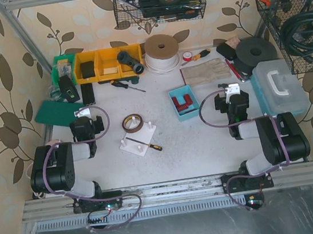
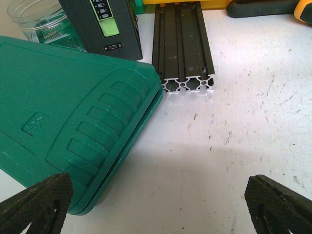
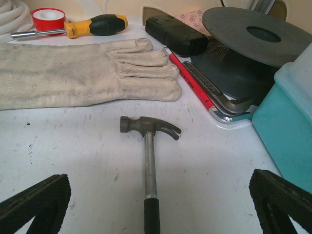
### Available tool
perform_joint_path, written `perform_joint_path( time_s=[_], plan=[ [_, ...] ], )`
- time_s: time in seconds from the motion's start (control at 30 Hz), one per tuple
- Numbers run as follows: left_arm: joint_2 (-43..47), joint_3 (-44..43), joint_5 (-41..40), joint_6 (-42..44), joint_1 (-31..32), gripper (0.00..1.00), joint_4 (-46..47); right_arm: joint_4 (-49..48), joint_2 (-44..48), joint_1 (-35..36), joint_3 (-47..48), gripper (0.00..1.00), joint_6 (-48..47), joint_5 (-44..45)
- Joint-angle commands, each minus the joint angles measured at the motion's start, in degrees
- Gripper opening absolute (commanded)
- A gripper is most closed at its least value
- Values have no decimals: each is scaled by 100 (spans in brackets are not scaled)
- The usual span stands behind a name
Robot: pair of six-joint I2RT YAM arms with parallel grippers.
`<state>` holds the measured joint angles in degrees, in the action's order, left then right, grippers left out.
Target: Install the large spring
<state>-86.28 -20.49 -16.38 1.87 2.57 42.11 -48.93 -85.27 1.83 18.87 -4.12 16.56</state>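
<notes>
The black-and-grey left arm (image 1: 59,167) and the black-and-grey right arm (image 1: 274,136) are showing bulky matte-black joint housings joined by pale grey tubular links. A thin purplish cable (image 1: 106,119) is looping off the left one, and a matching purplish lead (image 1: 202,114) is looping off the right. Small white caps are sitting atop both wrists. A tiny green light is glowing on the left black base block (image 1: 102,208). The left gripper (image 2: 158,204) and the right gripper (image 3: 158,204) are showing black fingertips (image 2: 36,200) with a fine cross-hatched, rubbery texture.
</notes>
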Motion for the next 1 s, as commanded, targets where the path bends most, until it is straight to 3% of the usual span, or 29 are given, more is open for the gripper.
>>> perform_joint_path(
  time_s=[0.0, 0.97],
  plan=[
    [85, -29, 3, 40, -55, 98, 263, -117, -59, 27, 108, 100, -19, 76],
    [214, -87, 34, 53, -55, 98, 135, 129, 157, 16, 145, 100, 45, 128]
  ],
)
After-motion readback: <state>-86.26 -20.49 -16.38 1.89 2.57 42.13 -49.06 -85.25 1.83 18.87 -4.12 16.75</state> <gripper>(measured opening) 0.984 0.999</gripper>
